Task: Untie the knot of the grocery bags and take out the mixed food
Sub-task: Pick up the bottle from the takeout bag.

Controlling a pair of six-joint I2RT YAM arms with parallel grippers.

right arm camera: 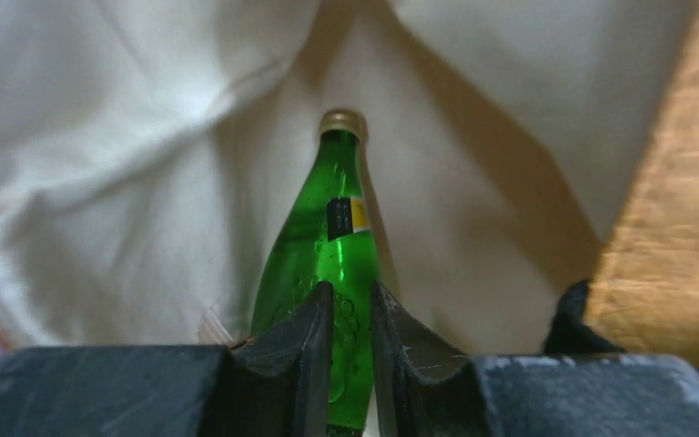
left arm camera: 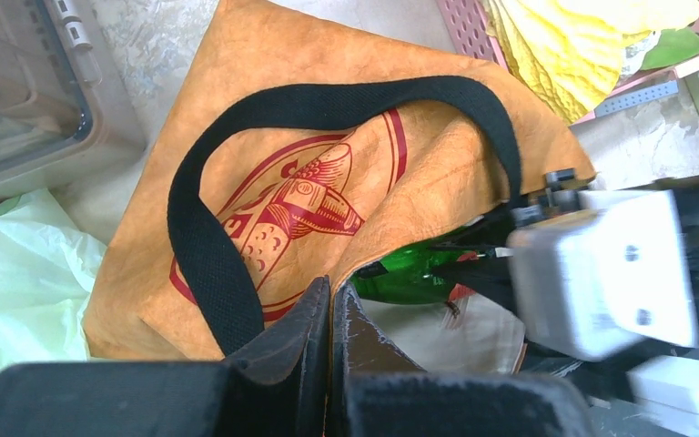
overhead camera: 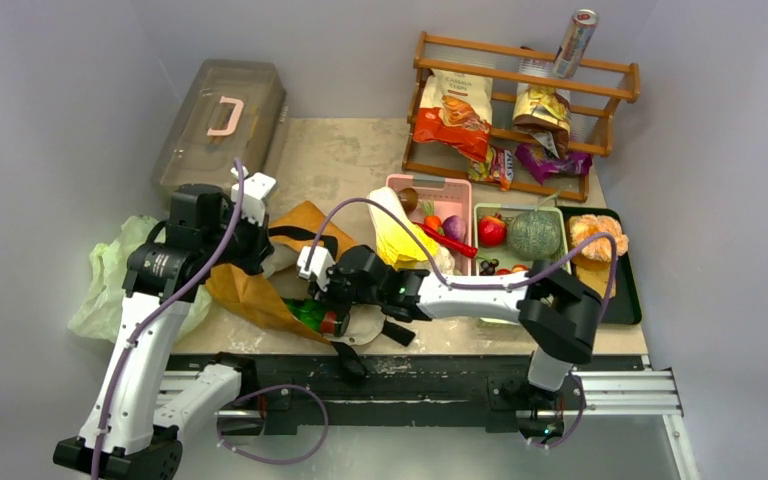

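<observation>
Two robot arms reach over a desk (overhead camera: 360,160) in the overhead view. A mustard-brown tote (overhead camera: 250,295) lies at the near edge, and a crumpled pale-green plastic bag (overhead camera: 110,275) sits at the left edge.

Left wrist view: the left end effector (left arm camera: 332,314) is closed tight at the tote's open mouth, beside a black strap (left arm camera: 200,246). Whether it pinches fabric cannot be told. A green bottle (left arm camera: 410,278) lies inside the tote.

Right wrist view: the right end effector (right arm camera: 350,291), its fingers a narrow gap apart, is over the bottle against the cream lining (right arm camera: 100,137). Whether it grips the bottle cannot be told.

Mustard tote (left arm camera: 419,173) lying flat, mouth open; green bottle (right arm camera: 323,246) inside; pale-green bag (overhead camera: 105,275) crumpled, left of tote.
</observation>
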